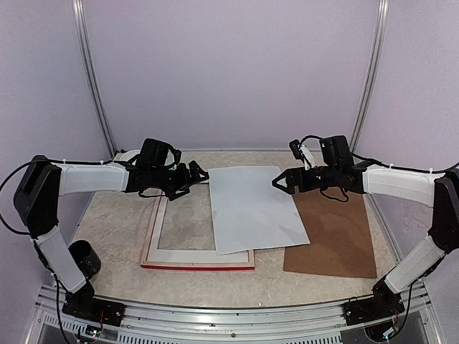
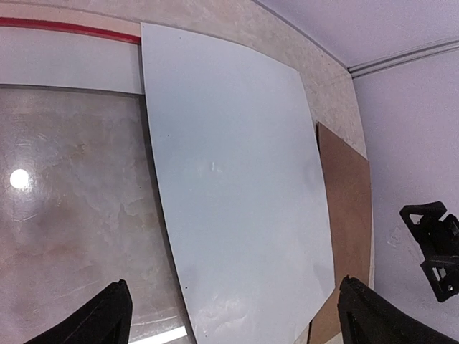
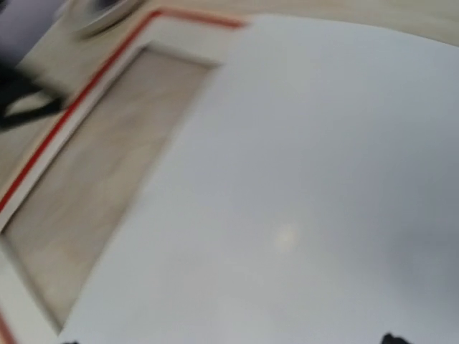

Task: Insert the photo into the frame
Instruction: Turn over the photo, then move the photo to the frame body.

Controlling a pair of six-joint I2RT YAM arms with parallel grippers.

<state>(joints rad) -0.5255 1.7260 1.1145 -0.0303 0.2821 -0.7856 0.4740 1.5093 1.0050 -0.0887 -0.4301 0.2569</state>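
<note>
The frame (image 1: 153,240) lies back-up left of centre, pale wood with a red edge along its near side. The photo (image 1: 254,208) lies white back up and slightly askew. Its left part covers the frame's right rail and its right corner overlaps the brown board. My left gripper (image 1: 193,175) hovers open over the frame's far rail by the photo's far left corner. In the left wrist view its fingers (image 2: 107,319) straddle the photo (image 2: 237,179), holding nothing. My right gripper (image 1: 281,180) hangs open at the photo's far right edge. The blurred right wrist view shows the photo (image 3: 323,179) and frame (image 3: 179,32).
A brown backing board (image 1: 333,236) lies flat on the right, partly under the photo. A black cylinder (image 1: 84,256) stands near the left arm's base. A pale round object (image 1: 128,154) sits at the back left. White walls close in the table.
</note>
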